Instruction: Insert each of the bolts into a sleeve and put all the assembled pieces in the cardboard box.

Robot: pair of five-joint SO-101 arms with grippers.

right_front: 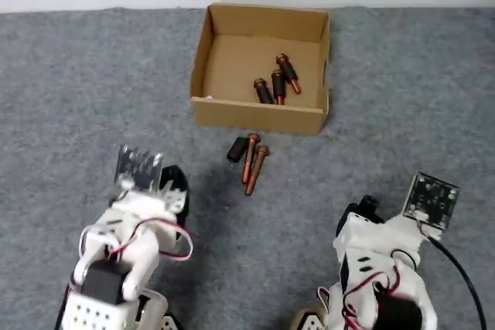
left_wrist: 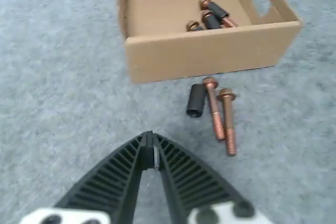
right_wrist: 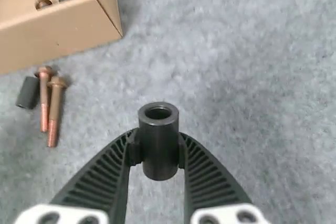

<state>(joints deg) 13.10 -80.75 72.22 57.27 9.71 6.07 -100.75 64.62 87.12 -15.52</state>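
Across the grey worktop (right_front: 402, 98), the cardboard box (right_front: 259, 119) is set at the far side, and three assembled pieces (right_front: 274, 83) are seen lying inside it. Nearer the arms, the left fingers (left_wrist: 123, 169) are clenched together on nothing. The right fingers (right_wrist: 113, 171) are clamped on an upright black sleeve (right_wrist: 157, 140), whose open bore is turned toward the wrist camera. Two loose bolts (right_front: 254, 161) are laid side by side just in front of the box's front wall, with a second sleeve (right_front: 237, 149) just beside them.

Fetching a bolt for the held sleeve is judged to be the step in hand. The left fingers would first need to be released. The bolt farther from the second sleeve is best taken, so that nothing is knocked. It should be gripped near its head, so that the threaded shank is left free, and lined up with the bore before being pushed in.
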